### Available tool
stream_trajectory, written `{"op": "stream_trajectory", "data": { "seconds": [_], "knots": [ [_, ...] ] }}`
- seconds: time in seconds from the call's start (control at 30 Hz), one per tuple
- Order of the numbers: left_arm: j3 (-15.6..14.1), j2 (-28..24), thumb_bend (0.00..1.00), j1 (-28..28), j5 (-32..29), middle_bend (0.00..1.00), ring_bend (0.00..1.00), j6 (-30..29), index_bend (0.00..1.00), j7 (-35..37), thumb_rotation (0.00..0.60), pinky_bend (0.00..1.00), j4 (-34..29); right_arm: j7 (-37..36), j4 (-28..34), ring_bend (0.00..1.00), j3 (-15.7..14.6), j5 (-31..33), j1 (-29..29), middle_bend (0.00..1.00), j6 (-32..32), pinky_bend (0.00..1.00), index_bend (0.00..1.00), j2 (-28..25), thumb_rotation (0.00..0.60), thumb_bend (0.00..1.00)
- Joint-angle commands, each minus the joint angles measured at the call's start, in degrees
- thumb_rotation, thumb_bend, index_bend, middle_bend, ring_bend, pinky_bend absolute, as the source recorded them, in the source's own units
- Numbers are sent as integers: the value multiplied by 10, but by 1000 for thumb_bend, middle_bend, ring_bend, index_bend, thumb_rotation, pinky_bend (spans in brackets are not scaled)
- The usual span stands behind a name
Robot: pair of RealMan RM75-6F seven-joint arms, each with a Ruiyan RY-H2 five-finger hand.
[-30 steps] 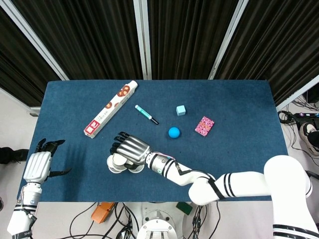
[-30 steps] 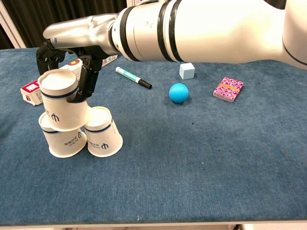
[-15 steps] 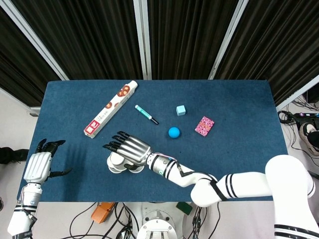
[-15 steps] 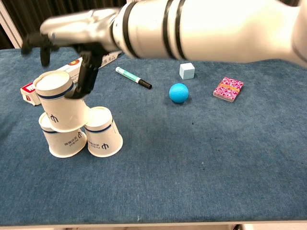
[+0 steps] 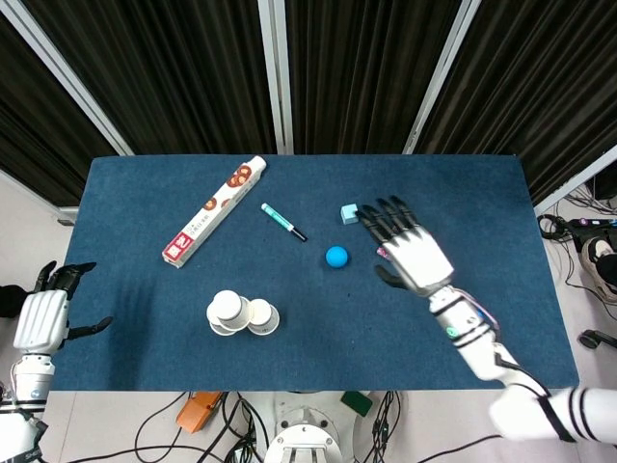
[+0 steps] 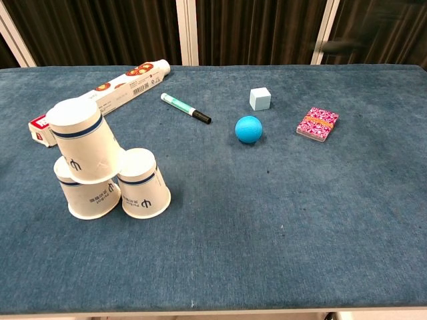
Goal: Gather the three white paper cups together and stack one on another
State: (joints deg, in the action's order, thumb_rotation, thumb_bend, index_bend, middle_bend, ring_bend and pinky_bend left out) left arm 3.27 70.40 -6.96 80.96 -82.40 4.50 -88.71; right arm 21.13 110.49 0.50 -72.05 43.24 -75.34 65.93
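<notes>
Three white paper cups stand upside down near the table's front left. Two of them touch side by side: the left base cup [image 6: 88, 193] and the right base cup [image 6: 143, 184] [image 5: 262, 317]. The third cup [image 6: 85, 139] [image 5: 227, 308] sits tilted on top of the left one and leans against the right one. My right hand [image 5: 409, 248] hovers open over the right part of the table, fingers spread, far from the cups. My left hand [image 5: 43, 316] hangs open off the table's left edge. Neither hand shows in the chest view.
A long biscuit box [image 5: 213, 210] lies at the back left, with a green marker [image 5: 282, 221] beside it. A blue ball [image 5: 335, 256], a pale blue cube [image 5: 349, 213] and a pink patterned card box [image 6: 317, 124] lie right of centre, close to my right hand.
My right hand has let go of the top cup and swung away to the right side of the table. The top cup stays tilted on the stack. My left hand has drifted slightly left.
</notes>
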Motion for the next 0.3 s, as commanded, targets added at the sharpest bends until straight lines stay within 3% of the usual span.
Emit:
{"op": "stream_trajectory", "data": {
  "seconds": [0.03, 0.2, 0.3],
  "knots": [
    [-8, -1, 87, 11, 7, 206, 141, -13, 175, -6, 600, 52, 5, -93, -23, 41, -88, -85, -136, 132, -114, 64, 0, -71, 600, 411],
    [-25, 4, 86, 31, 19, 206, 132, -34, 175, -24, 600, 51, 1, -176, -73, 20, -117, -105, -226, 115, -173, 59, 0, -78, 600, 410],
    [-33, 8, 86, 44, 23, 205, 131, -46, 175, -36, 600, 51, -4, -211, -98, 20, -118, -113, -261, 115, -190, 58, 0, -74, 600, 410]
  ]
}}
